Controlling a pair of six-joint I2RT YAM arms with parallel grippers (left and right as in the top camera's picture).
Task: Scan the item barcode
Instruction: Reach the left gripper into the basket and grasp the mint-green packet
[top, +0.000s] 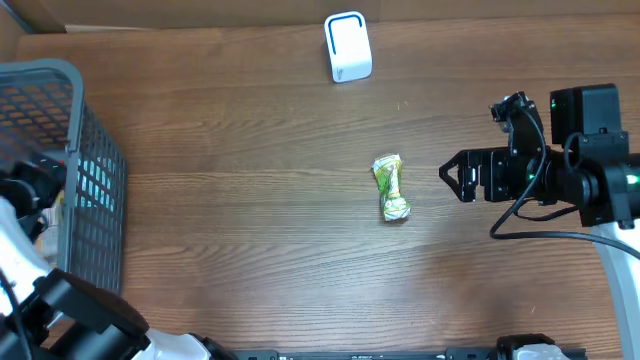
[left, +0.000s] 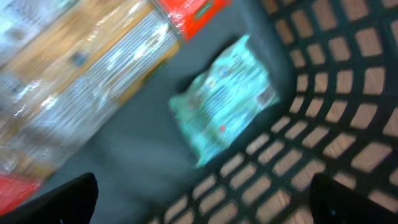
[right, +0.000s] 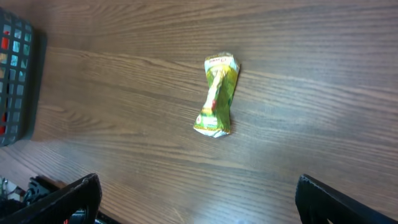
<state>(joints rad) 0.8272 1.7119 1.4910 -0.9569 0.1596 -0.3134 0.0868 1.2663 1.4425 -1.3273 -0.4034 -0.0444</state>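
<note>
Overhead: green packet (top: 391, 188) lying mid-table (top: 250, 250), well apart from the white scanner (top: 347, 46) at the far edge. Right hand (top: 452, 176) near it, spread wide, empty. Could shove the green packet aside if closed off-centre.

Left wrist: left hand (left: 199, 208) wide open inside the basket (left: 348, 93), holding nothing, above a teal packet (left: 224, 99). Blurred view; could snag the mesh.

Right wrist: green packet crumpled and twisted at the waist. Might leave the barcode creased or turned away from the white scanner.

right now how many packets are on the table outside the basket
1: the green packet mid-table, in front of the right gripper. A teal packet and others, partly hidden, lie inside the basket.
</note>
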